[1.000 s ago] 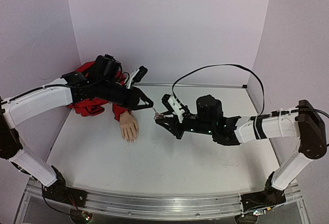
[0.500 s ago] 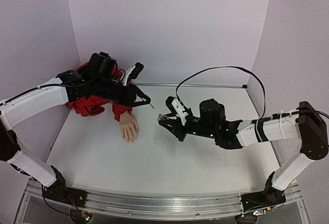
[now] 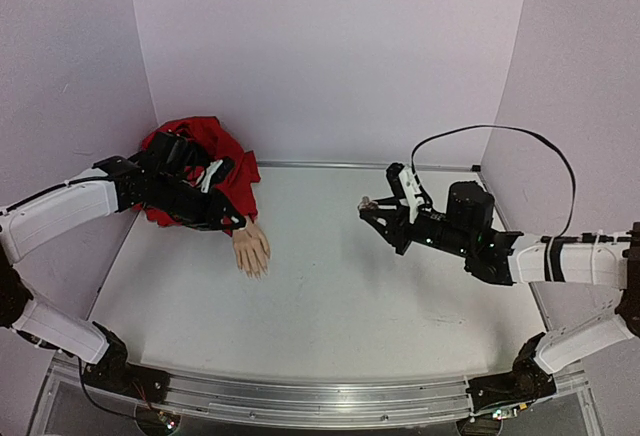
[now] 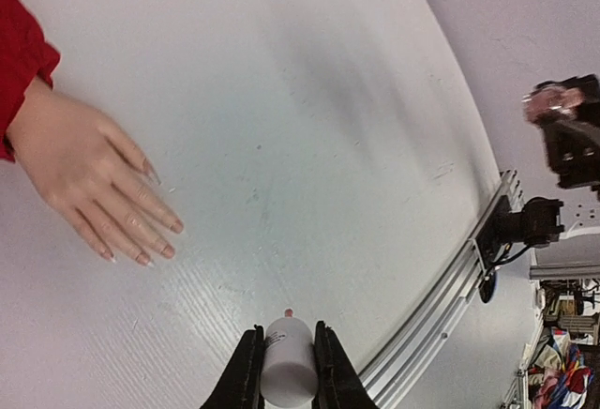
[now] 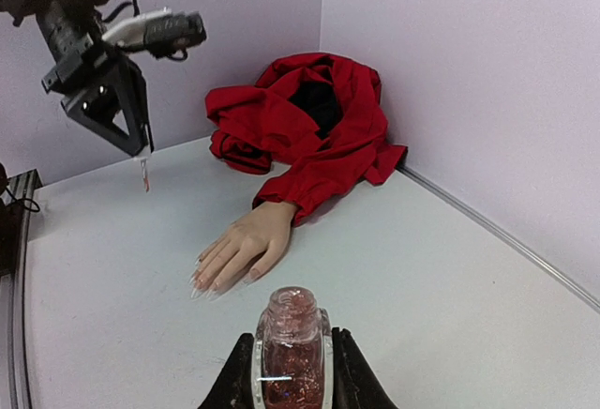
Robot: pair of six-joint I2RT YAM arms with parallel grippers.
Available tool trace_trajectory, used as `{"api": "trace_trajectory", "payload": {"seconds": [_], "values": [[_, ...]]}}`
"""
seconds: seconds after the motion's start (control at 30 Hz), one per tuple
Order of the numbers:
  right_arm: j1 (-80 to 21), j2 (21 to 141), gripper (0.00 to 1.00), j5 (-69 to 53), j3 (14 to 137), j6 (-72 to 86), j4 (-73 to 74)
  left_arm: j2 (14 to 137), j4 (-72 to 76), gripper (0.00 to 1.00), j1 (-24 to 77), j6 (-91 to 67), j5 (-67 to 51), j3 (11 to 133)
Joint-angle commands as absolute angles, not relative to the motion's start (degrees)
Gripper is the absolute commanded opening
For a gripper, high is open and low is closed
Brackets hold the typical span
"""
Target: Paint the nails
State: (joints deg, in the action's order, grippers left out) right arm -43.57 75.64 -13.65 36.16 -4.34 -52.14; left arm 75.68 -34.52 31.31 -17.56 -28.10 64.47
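Observation:
The flesh-coloured mannequin hand (image 3: 250, 249) lies palm down on the white table, its wrist in a red sleeve (image 3: 205, 151). Its pale nails (image 4: 150, 251) point toward the table's front; they also show in the right wrist view (image 5: 202, 282). My left gripper (image 3: 234, 219) is shut on the white brush cap (image 4: 287, 362), whose pink brush tip (image 4: 288, 313) hangs above the table beside the hand. My right gripper (image 3: 371, 206) is shut on the open, pinkish glitter polish bottle (image 5: 292, 357), held well to the right of the hand.
The red fabric (image 5: 309, 118) is bunched in the back left corner against the wall. The metal rail (image 4: 450, 301) runs along the table's front edge. Lilac walls close the back and sides.
My left gripper drew back left with the brush cap, from beside the bottle to the sleeve. My right gripper carried the bottle to the right, away from the hand.

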Motion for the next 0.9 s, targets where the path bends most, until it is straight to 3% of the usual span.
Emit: {"api": "trace_trajectory", "payload": {"seconds": [0.0, 0.27, 0.87], "values": [[-43.1, 70.0, 0.0, -16.5, 36.5, -7.6, -49.4, 76.8, -36.6, 0.0, 30.0, -14.5, -25.2, 60.2], [-42.8, 66.5, 0.0, -12.6, 34.7, -10.4, -48.1, 81.2, -32.8, 0.0, 28.8, -14.7, -18.1, 56.1], [-42.7, 65.1, 0.0, -11.3, 33.2, -11.2, -47.8, 90.1, -21.1, 0.0, 26.2, -14.6, -18.2, 54.6]]}}
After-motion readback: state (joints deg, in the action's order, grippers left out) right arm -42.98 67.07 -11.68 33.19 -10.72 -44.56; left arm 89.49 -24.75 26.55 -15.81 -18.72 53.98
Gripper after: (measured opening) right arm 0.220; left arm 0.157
